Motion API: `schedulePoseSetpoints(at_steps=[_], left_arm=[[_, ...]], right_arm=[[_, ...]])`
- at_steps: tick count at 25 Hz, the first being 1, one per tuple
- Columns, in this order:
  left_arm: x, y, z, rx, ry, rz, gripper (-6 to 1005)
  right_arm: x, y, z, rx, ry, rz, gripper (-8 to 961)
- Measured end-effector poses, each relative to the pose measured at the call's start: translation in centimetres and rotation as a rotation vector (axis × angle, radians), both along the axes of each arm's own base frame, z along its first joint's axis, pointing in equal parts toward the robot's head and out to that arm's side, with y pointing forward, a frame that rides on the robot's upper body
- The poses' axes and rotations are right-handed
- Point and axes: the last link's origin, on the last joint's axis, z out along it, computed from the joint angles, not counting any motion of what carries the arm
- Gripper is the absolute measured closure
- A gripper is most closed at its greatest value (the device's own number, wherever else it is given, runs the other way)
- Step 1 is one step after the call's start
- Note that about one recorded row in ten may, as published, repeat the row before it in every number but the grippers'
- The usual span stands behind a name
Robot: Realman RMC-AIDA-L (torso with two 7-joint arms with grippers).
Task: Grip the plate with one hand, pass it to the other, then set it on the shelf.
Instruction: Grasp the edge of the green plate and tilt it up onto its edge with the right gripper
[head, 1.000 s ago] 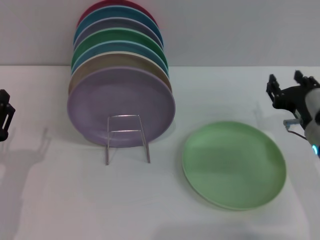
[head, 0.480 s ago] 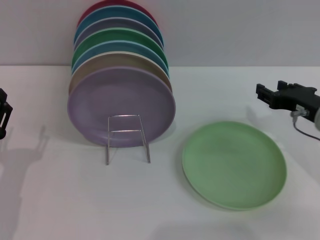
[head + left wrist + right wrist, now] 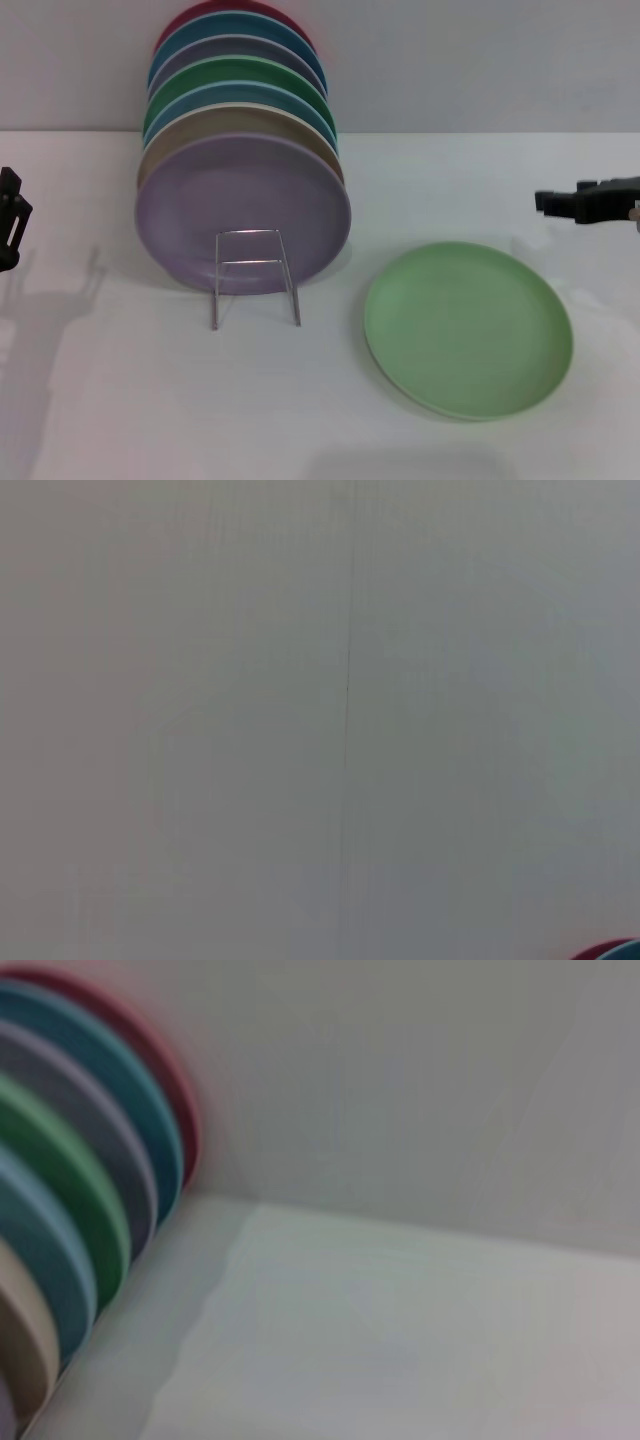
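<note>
1. Nothing is done yet: the plate (image 3: pixel 468 330) lies flat on the table (image 3: pixel 120 400), right of the shelf (image 3: pixel 254 275), ungripped.
2. The right gripper (image 3: pixel 585 203) hovers beyond it; the left gripper (image 3: pixel 10 232) waits at the far edge. The left's fingers are open, the right's part open.
3. Grasp, handover and racking all remain.

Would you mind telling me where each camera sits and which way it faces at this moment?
Head view: high, looking down at the table, light green plate and shelf; left gripper and right gripper show at the edges.
Left wrist view: faces the wall; no arm shows.
Right wrist view: faces the racked plates; no arm shows.
Shared: the racked plates.
</note>
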Motion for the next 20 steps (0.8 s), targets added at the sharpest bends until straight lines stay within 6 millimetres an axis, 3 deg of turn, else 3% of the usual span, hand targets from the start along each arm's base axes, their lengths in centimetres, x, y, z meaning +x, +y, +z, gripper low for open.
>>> schedulePoseSetpoints(at_steps=[9,20], left_arm=[[0.3,0.0,0.1,0.009,-0.003,-0.013,196],[0.4,0.2,0.1,0.011,-0.004,-0.02,196]], right_arm=[[-0.3,0.5,0.8,-0.171,-0.055,-0.176,375],[1.0,1.4,-0.4,-0.259,-0.082,-0.284,376]])
